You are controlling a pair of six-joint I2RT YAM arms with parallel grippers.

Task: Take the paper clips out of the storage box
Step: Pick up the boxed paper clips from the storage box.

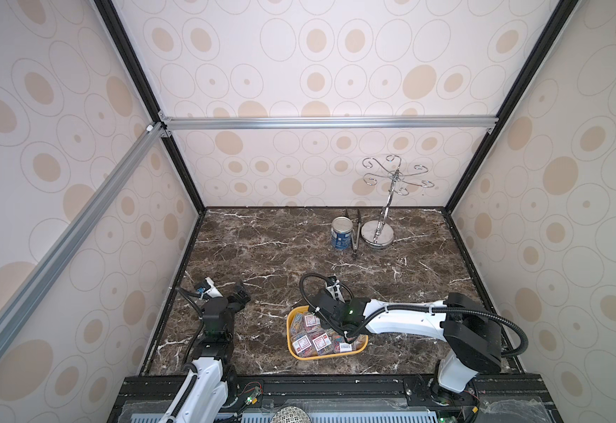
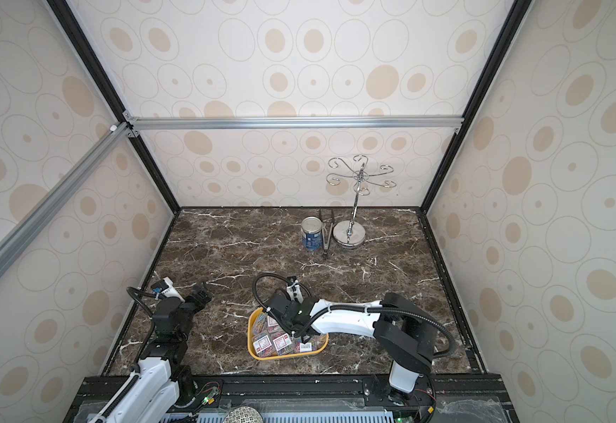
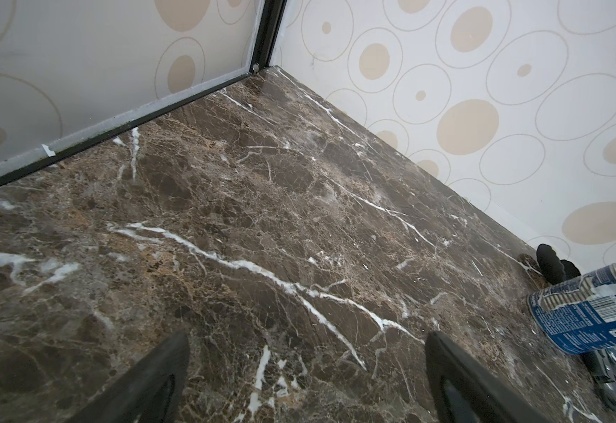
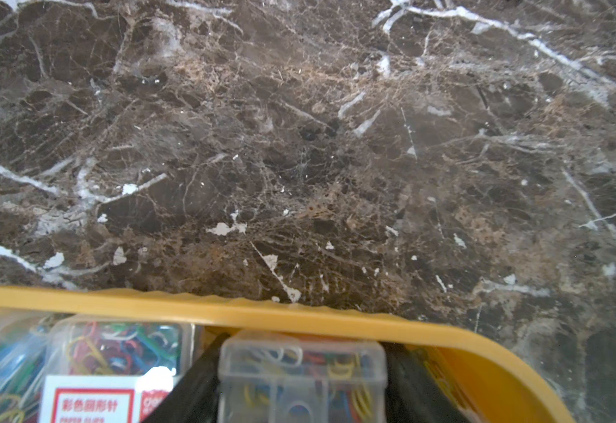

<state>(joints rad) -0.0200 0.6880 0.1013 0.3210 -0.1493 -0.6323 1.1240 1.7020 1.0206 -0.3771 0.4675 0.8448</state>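
The storage box (image 1: 300, 356) (image 2: 252, 349) is a shallow yellow tray near the table's front centre, filled with several clear cases of paper clips (image 1: 304, 342) (image 2: 262, 344) bearing red-and-white labels. My right gripper (image 4: 306, 343) reaches down into the box's far end; in both top views its wrist hides the jaws. In the right wrist view its black fingers (image 4: 196, 381) press on both sides of one clear paper clip case (image 4: 301, 370), just inside the yellow rim (image 4: 226, 311). My left gripper (image 1: 240, 293) (image 3: 307, 336) hovers open and empty over bare marble left of the box.
At the back right stand a blue-labelled tin can (image 1: 341, 233) (image 3: 592, 315), metal tongs (image 1: 356, 236) and a chrome hook stand (image 1: 378, 234). Patterned walls enclose the marble table on three sides.
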